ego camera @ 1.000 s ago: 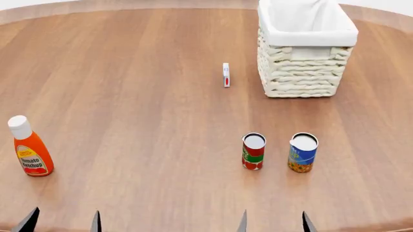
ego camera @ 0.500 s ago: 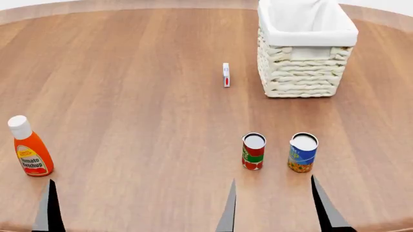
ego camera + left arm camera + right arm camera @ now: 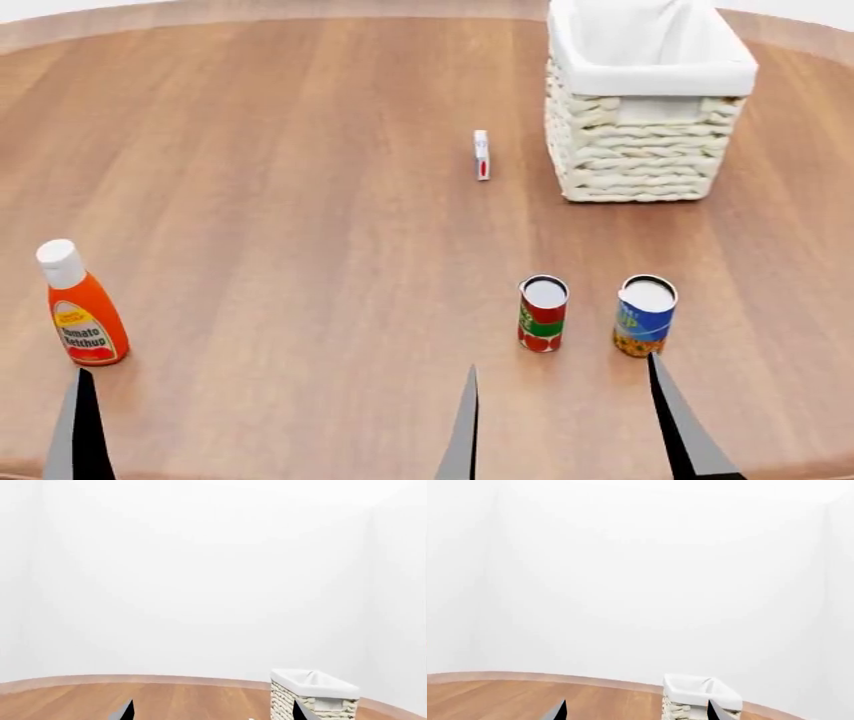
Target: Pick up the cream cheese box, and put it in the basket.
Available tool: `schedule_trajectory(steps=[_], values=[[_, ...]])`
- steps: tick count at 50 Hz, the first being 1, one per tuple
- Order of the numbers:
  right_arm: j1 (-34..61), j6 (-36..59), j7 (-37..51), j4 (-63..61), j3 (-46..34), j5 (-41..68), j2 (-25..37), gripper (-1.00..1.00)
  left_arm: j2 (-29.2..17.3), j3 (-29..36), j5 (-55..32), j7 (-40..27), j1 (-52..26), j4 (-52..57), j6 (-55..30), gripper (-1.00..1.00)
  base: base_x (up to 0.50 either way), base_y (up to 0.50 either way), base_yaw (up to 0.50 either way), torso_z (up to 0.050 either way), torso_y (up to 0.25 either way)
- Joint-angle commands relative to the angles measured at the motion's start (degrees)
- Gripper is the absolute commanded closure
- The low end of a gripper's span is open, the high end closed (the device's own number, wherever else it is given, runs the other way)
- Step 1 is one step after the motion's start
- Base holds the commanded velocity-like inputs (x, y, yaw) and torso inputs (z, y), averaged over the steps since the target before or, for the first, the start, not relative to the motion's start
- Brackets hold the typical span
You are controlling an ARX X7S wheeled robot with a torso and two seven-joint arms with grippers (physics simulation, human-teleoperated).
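Standing on its thin edge on the round wooden table (image 3: 267, 200), the small white cream cheese box (image 3: 482, 155) with its red mark sits just beside the large cream woven wicker basket (image 3: 647, 150), whose white cloth liner folds over the rim. That upright pose offers two flat faces, so a pinch across them should work, and the short gap to the basket means a brief lift and carry.

The right gripper (image 3: 561, 430) shows two dark fingertips spread wide at the near edge of the head view, holding nothing. It lines up roughly with the box but is well apart from it, and the red-green can (image 3: 542, 314) and blue-yellow can (image 3: 646, 316) stand between, so I judge the reach should pass above or beside them.

Only one tip of the left gripper (image 3: 83, 425) shows in the head view; its own wrist view shows two tips set apart, empty. It sits near the orange ketchup bottle (image 3: 83, 317), far from the box, so the right arm looks the likelier choice
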Motion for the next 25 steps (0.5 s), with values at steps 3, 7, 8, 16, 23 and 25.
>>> schedule_trajectory(steps=[3,7,8,16,23,25], values=[[0.05,-0.03,0.66,-0.22,-0.42,0.07,0.67,-1.00,-0.76,0.63,-0.20,-0.77,0.07,0.24,0.32,-1.00,0.00,0.12,0.00,0.000,0.000],[0.12,-0.12,0.89,-0.04,-0.30,0.24,0.81,-1.00,-0.95,0.89,-0.22,-0.94,0.10,0.24,0.44,-1.00,0.00,0.12,0.00,0.000,0.000],[0.14,-0.18,0.93,0.07,-0.35,0.24,0.86,-1.00,-1.00,0.95,-0.24,-0.99,0.09,0.21,0.46,-1.00,0.00,0.12,0.00,0.000,0.000],[0.86,1.14,2.34,0.00,-0.15,-0.19,0.42,-1.00,-1.35,1.18,-0.49,-1.33,0.11,0.01,0.84,-1.00,0.00,0.06,0.00,0.000,0.000],[0.87,1.84,2.15,-0.57,-0.40,0.44,0.88,-1.00,-1.64,1.59,-0.23,-1.62,0.17,-0.28,1.32,-1.00,0.00,0.00,0.00,0.000,0.000],[0.84,1.62,2.09,-0.30,-0.59,0.55,1.02,-1.00,-1.71,1.60,-0.29,-1.70,0.16,-0.48,1.50,-1.00,0.04,0.00,0.00,0.000,0.000]])
